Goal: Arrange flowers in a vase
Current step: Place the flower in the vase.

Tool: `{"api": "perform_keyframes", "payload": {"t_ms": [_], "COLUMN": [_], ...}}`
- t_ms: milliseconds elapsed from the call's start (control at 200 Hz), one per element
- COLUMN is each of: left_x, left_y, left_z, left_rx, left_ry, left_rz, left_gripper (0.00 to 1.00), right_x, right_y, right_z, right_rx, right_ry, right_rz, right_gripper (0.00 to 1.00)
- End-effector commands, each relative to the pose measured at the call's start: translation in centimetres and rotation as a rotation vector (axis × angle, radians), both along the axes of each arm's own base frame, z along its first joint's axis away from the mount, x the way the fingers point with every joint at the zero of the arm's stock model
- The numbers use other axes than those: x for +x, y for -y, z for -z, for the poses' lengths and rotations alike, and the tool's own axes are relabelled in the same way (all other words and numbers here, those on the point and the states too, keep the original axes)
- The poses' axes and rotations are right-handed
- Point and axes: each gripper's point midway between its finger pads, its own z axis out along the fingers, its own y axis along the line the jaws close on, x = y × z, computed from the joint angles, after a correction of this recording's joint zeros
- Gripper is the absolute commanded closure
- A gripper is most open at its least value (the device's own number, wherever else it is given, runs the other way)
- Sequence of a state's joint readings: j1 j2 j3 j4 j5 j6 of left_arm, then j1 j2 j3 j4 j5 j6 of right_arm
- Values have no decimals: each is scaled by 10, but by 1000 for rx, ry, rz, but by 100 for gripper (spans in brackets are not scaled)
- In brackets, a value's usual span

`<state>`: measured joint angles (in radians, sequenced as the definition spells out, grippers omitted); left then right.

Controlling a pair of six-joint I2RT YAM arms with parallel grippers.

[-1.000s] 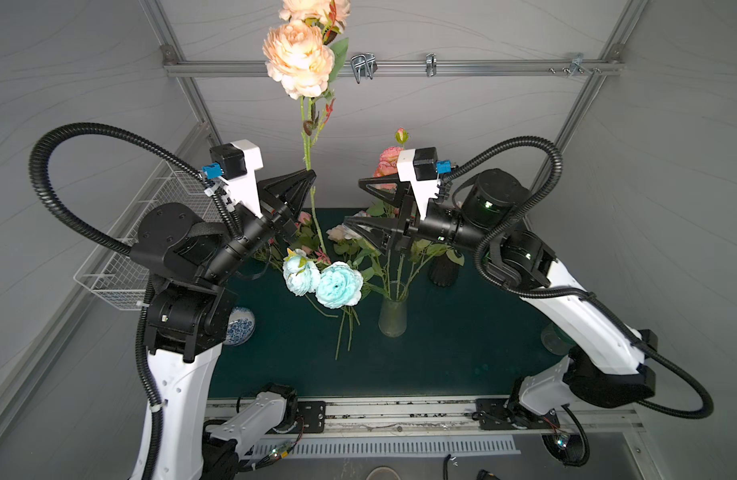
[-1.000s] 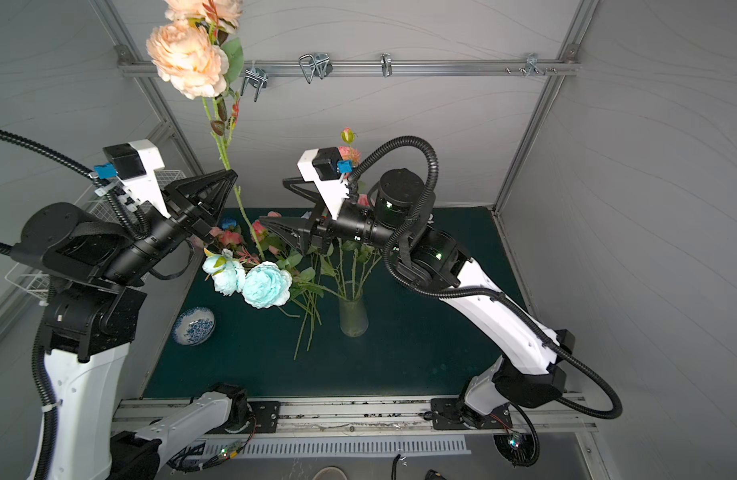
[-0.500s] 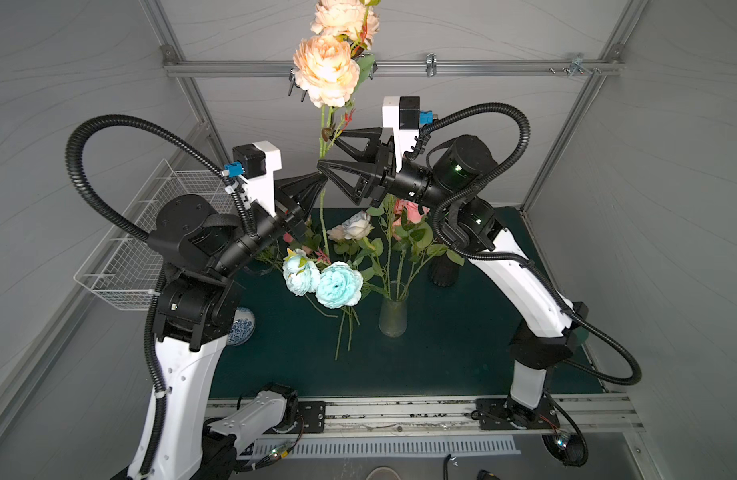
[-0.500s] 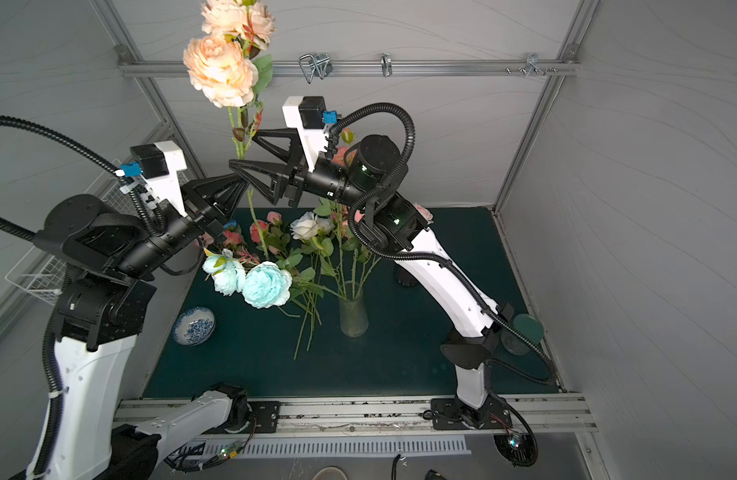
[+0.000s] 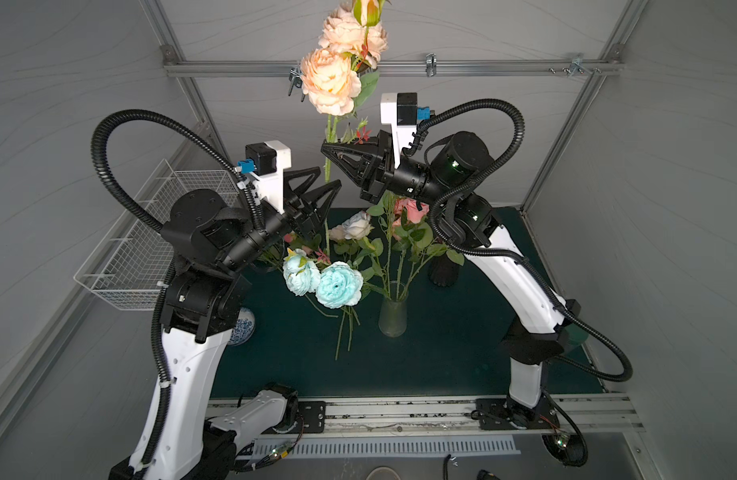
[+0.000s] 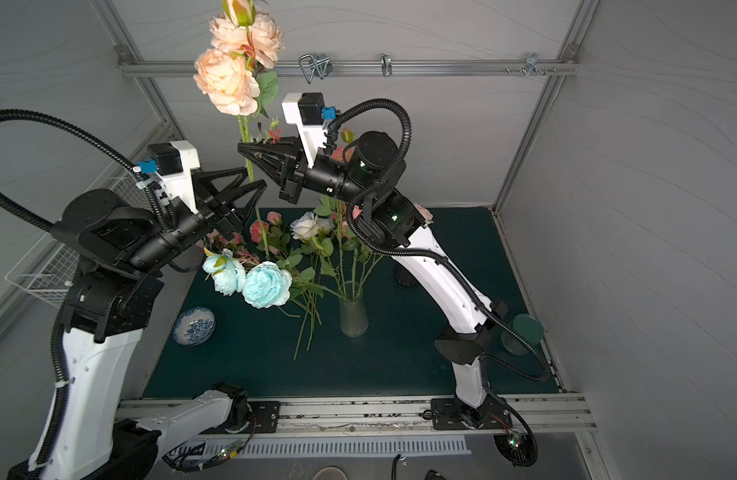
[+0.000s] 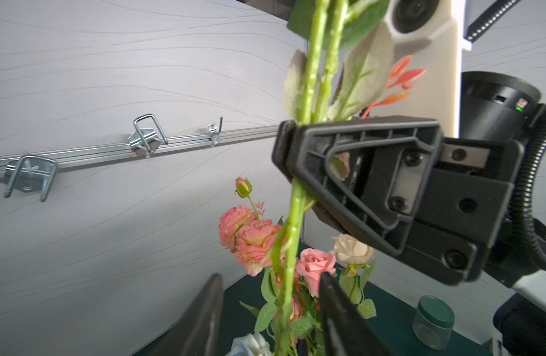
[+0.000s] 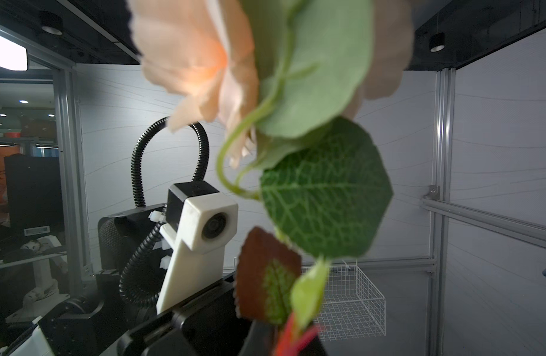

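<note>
Your right gripper is clamped on the peach peony stem, blooms up high. Your left gripper sits just below it, jaws apart with the stem running between them. Underneath, the glass vase holding pink and white roses stands on the green mat, pale blue blooms lying beside it
</note>
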<state>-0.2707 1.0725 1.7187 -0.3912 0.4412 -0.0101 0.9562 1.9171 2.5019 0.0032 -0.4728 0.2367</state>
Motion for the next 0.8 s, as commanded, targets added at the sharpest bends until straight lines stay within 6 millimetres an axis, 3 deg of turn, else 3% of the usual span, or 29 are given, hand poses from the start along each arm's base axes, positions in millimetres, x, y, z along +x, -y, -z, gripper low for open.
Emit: {"api": "perform_keyframes", "payload": {"t_ms": [0, 30, 135, 395, 590, 795], "left_x": [0, 1, -2, -18, -35, -35], "left_y": [-14, -17, -32, -63, -82, -94], "left_z": [-15, -16, -22, -39, -47, -38], "left_rx": [-52, -65, -136, -276, -343, -362], "left_ry": [48, 48, 74, 141, 180, 162], "left_rz": [-81, -100, -170, -289, -349, -411], "left_gripper": [14, 8, 2, 1, 1, 3], "right_x": [-10, -11, -10, -22, -27, -59], "right_y": [15, 20, 38, 93, 138, 173], "right_z": [-24, -29, -47, -91, -103, -105], "right_rx": [103, 125, 209, 328, 346, 330], "right_ry": [62, 74, 107, 171, 152, 204], "right_rz": [15, 31, 99, 170, 193, 212], "right_gripper": [100, 100, 100, 100, 100, 100]}}
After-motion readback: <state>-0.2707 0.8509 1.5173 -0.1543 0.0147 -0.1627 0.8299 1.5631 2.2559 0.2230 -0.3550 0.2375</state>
